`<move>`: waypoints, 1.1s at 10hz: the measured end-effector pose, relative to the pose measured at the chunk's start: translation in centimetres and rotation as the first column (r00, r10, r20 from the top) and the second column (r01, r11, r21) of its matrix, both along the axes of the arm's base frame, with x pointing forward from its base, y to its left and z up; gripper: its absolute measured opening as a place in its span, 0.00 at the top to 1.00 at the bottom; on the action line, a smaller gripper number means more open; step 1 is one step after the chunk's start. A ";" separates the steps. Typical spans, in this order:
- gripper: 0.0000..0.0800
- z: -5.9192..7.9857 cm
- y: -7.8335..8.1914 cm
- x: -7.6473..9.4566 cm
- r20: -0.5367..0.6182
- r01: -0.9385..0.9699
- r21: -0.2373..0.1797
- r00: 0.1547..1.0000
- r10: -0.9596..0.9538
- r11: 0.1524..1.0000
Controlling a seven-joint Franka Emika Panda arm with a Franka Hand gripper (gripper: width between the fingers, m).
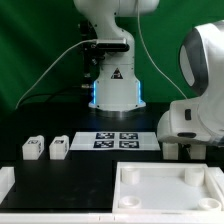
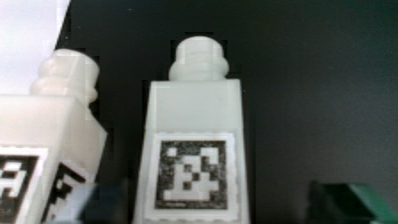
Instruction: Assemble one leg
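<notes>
Starting big, the black table point(image 1: 80, 175) holds the tray point(image 1: 122, 190), then the marker board point(image 1: 120, 140). The gripper point(image 1: 180, 152) hangs beside the tray; you cannot tell its opening. The leg point(image 1: 58, 148) stands close by, beside its twin point(image 1: 32, 148), with open table around. It looks light, rigid and smooth, so pinch the flat sides below the knob point(image 2: 199, 55).

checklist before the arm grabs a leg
1. Target in sight: ok. A leg is centred in the wrist view, tag facing the camera.
2. Room beside it: ok, but tight. A second leg lies alongside, with a thin dark gap between them.
3. Gripper open: cannot tell. The fingers are unclear.
4. Tray in place: ok. It lies flat in front of the gripper.
5. Far legs out of the way: ok. They sit at the exterior view's left, apart from the arm.
</notes>
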State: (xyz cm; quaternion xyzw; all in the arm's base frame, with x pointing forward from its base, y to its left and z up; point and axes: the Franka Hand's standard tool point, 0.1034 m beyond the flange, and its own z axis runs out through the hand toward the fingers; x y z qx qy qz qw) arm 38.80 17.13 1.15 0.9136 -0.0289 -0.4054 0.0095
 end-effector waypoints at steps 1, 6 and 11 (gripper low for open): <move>0.64 0.0 0.0 0.0 -0.001 0.000 0.000 1.000 0.000 1.000; 0.63 0.0 0.0 0.0 0.000 0.000 0.000 1.000 0.000 1.000; 0.63 3.5 -0.9 3.2 0.060 -0.025 0.020 0.998 0.023 1.000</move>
